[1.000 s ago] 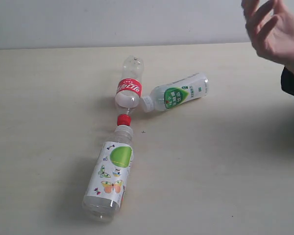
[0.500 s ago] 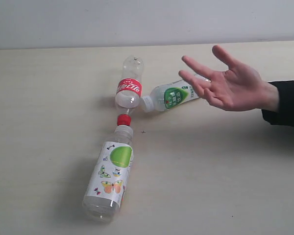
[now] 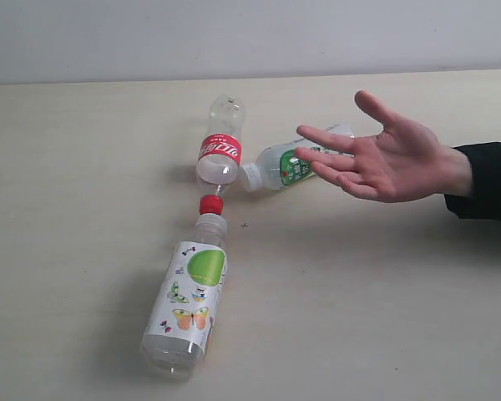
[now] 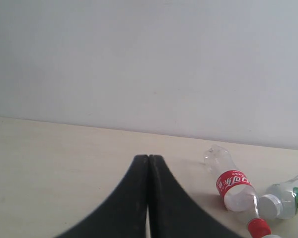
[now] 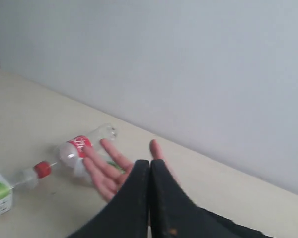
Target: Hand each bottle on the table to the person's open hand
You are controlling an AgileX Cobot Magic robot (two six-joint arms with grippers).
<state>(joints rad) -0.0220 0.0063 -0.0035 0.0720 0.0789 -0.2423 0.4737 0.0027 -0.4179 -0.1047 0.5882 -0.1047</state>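
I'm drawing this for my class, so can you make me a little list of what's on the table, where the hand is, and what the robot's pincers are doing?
table: pale wood-grain
bottles in view: three, all lying down
butterfly-label bottle: largest, nearest the exterior camera
red-label bottle: its red cap points at the butterfly-label bottle
green-white label bottle: beside the red-label bottle, partly behind the fingers
person's hand: open, palm up, holding nothing
left gripper: shut, empty
right gripper: shut, empty
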